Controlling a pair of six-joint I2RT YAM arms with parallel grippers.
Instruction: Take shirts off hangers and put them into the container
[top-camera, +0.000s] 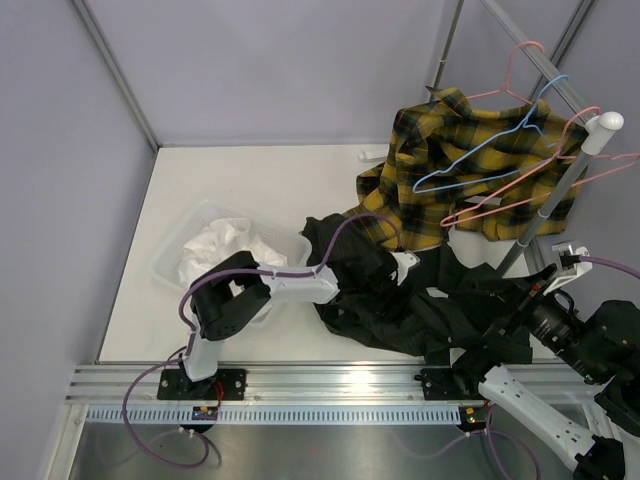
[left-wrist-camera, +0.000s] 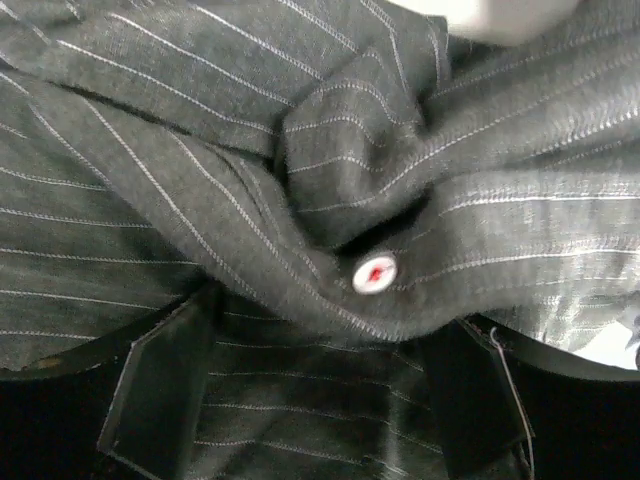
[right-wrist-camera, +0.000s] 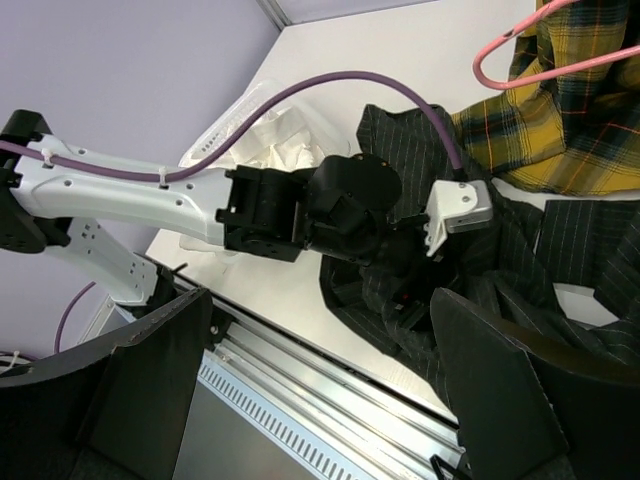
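The left pincer (left-wrist-camera: 318, 345) stands wide. Its fingers (left-wrist-camera: 160, 395) are spread, with the black pinstriped shirt (left-wrist-camera: 300, 200) bunched loosely between and over them, and a white button (left-wrist-camera: 375, 272) sits just past the tips. Seen from above, the container (top-camera: 172, 250) lies at its 9 o'clock, just beside the black cloth's edge, with the white shirt (top-camera: 225, 245) inside. Bare table (top-camera: 260, 180) opens toward 11 o'clock. At 1 o'clock sits the plaid shirt (top-camera: 440, 150), with pink hangers (top-camera: 520, 195) and a blue hanger (top-camera: 480, 160) across it. At 6 o'clock the black hem nearly reaches the table's near edge. At 3 o'clock the right pincer (right-wrist-camera: 320, 310) gapes wide, holding nothing.
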